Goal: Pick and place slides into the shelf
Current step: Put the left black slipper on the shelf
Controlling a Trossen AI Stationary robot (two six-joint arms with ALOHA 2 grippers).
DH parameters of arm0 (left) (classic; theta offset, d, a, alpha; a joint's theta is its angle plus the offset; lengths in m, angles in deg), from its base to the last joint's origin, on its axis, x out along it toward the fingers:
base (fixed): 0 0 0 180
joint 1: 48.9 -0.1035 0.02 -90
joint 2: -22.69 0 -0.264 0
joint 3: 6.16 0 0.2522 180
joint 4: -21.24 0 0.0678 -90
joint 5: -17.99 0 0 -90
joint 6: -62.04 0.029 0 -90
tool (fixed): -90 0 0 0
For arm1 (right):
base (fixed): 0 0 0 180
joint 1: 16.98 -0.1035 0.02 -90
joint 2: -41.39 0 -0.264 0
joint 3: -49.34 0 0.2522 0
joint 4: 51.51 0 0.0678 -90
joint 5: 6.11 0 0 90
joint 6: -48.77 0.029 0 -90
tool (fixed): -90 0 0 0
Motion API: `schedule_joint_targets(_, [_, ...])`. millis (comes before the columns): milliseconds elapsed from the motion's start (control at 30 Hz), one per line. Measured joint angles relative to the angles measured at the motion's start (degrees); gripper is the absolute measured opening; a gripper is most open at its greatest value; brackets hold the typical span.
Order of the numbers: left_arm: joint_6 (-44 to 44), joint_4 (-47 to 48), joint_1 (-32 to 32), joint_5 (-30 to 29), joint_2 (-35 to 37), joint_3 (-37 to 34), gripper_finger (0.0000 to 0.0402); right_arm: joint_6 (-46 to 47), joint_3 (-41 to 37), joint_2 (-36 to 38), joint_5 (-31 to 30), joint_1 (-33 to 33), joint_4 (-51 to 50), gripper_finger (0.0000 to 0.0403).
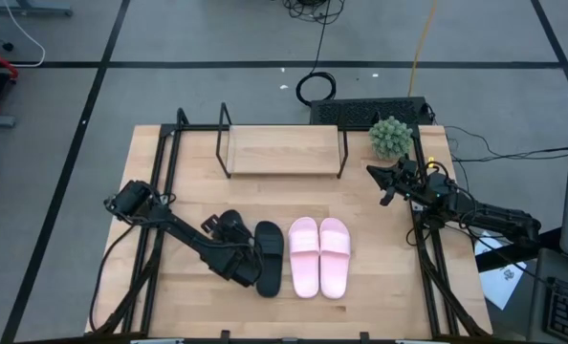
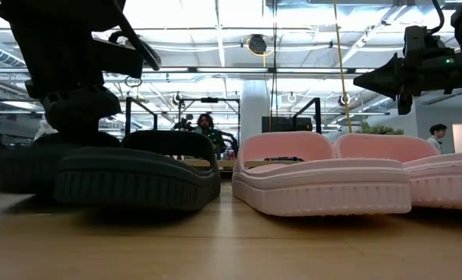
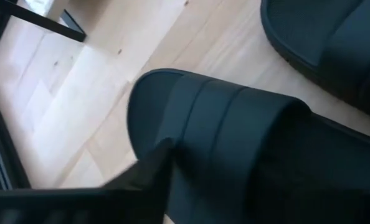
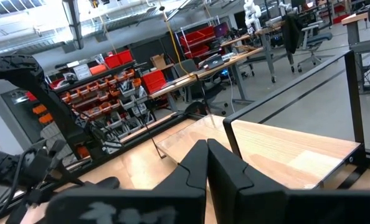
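Two black slides lie sole-down on the table left of centre. The left black slide [image 1: 230, 229] [image 3: 235, 137] is under my left gripper [image 1: 234, 250], which is closing on its strap. The right black slide [image 1: 268, 258] [image 2: 138, 180] lies free beside it. Two pink slides [image 1: 304, 256] [image 1: 334, 256] rest side by side to its right. The shelf [image 1: 282, 151], a light board in a black wire frame, stands at the table's far side. My right gripper [image 1: 380, 179] [image 4: 207, 158] hangs shut in the air at the right. My left gripper comes slanting down from the table's left onto the left black slide's wide strap [image 3: 191, 143]. One finger [image 3: 149, 177] lies against the strap's outer side. The other finger cannot be told apart from the dark slide. The slide's sole rests on the table.
A small green plant [image 1: 391, 137] stands at the far right corner beside the shelf. Black frame rails [image 1: 160, 153] run along the table's left and right sides. Bare wood lies between the slides and the shelf. People show in the room behind the table.
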Motion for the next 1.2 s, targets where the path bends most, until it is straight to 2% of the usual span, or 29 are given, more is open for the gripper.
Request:
schedule_joint_targets(100, [1.1, 0.2, 0.0, 0.3, 0.0, 0.0, 0.004, 0.0, 0.0, 0.0, 0.0, 0.0, 0.0, 0.0])
schedule_joint_targets(167, [1.1, 0.4, 0.0, 0.3, 0.0, 0.0, 0.0013, 0.0, 0.0, 0.0, 0.0, 0.0, 0.0, 0.0])
schedule_joint_targets(367, [0.6, 0.3, 0.0, 1.0, 0.0, 0.0, 0.0004, 0.2, 0.0, 0.0, 0.0, 0.0, 0.0, 0.0])
schedule_joint_targets(467, [-1.1, 4.7, 0.1, 1.4, 0.0, 1.1, 0.0003, 1.2, 0.0, 0.0, 0.0, 0.0, 0.0, 0.0])
schedule_joint_targets(667, [-2.1, 19.6, 0.7, 1.7, 0.1, 9.8, 0.0002, 1.3, 0.0, 0.0, 0.0, 0.0, 0.0, 0.0])
schedule_joint_targets(800, [1.6, 19.1, 1.6, -3.0, 0.9, 17.2, 0.0001, 1.3, 0.0, 0.0, 0.0, 0.0, 0.0, 0.0])
schedule_joint_targets(933, [8.9, 19.6, 0.3, -9.1, 1.1, 24.8, 0.0001, 1.6, 0.0, 0.0, 0.0, 0.0, 0.8, 0.0])
schedule_joint_targets(1067, [23.0, 19.5, -3.7, -15.9, 1.1, 30.5, 0.0001, 3.9, 0.0, 0.0, 0.0, 0.0, 0.9, 0.0])
schedule_joint_targets(1200, [40.4, 19.5, -10.2, -23.3, 1.1, 33.8, 0.0, 6.2, 0.0, 0.0, 0.0, 0.0, 0.6, 0.0])
